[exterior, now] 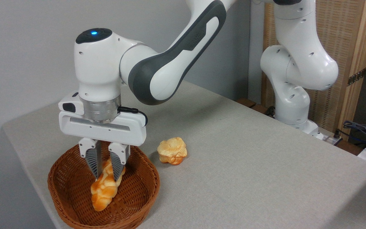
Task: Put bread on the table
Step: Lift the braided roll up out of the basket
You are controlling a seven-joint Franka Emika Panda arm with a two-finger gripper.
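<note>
Your claw (106, 175) points straight down into the wicker basket (75, 197) and has its two ribbed fingers (93, 160) pressed against either side of the braided bread (104, 187), gripping the loaf across its narrow width near the upper end. That crosswise hold makes sense: the loaf is long and tapered, so the short axis is the only span the fingers can bracket. Because the grip sits toward one end, you should expect the free lower end to droop once the loaf is raised.

Right now the bread is inside the basket, its lower tip down near the woven floor; whether it rests there or hangs just clear, you cannot tell from this angle. The basket stands at the near left corner of the worktop (249, 152). A small round bun (172, 150) lies on the cloth just beside the basket's right rim. Judging by the layout, your next job is a clean vertical lift over the rim, then a carry to bare cloth to the right.
</note>
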